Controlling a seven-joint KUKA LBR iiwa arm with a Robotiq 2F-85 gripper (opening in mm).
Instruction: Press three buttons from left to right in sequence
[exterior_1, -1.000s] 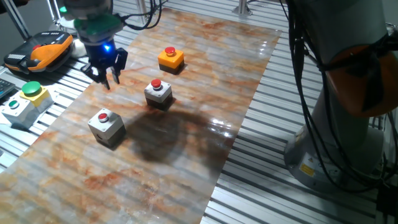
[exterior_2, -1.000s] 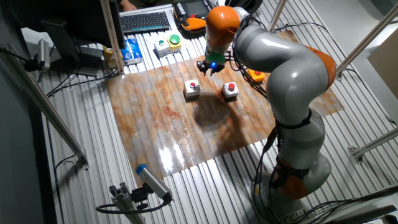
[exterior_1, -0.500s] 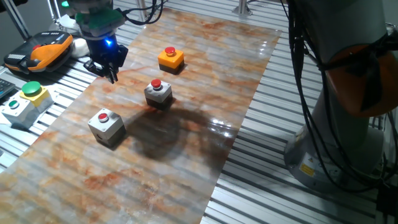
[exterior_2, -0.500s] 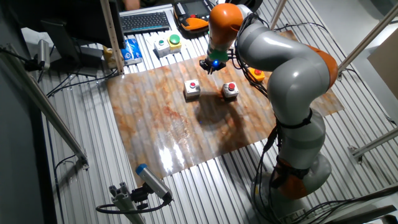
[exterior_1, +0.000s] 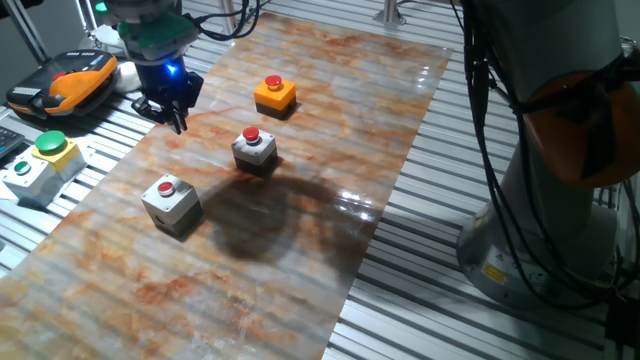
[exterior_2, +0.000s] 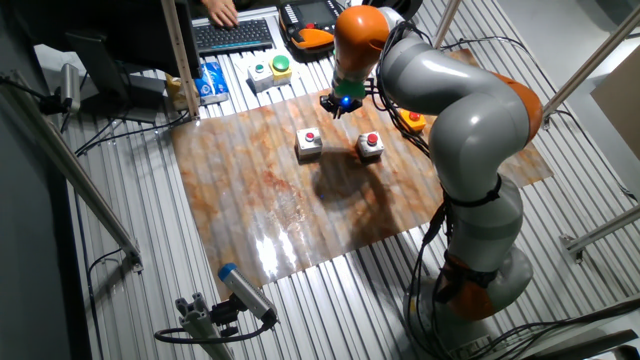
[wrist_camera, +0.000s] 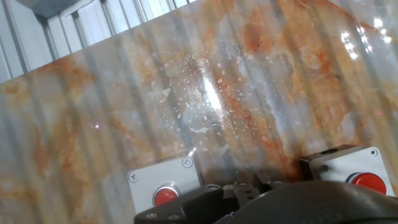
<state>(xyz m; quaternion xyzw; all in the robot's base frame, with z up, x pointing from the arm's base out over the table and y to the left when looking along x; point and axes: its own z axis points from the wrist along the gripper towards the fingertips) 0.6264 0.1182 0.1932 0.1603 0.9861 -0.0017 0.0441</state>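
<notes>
Three boxes with red buttons stand on the marbled board: a grey-white box nearest, a second grey-white box in the middle, and a flatter orange box farthest. My gripper hangs over the board's left edge, apart from all three, level with the middle box. Its fingers are shut with nothing between them. The other fixed view shows the gripper behind both grey-white boxes, with the orange box partly hidden by the arm. In the hand view, shut fingertips lie between two grey-white boxes.
A grey box with a green button and yellow top sits off the board on the slatted table. An orange-and-black handheld unit lies behind it. A keyboard with a person's hand is at the back. The robot's base stands beside the board.
The fingers, spread a second ago, have come together. The hand rose slightly.
</notes>
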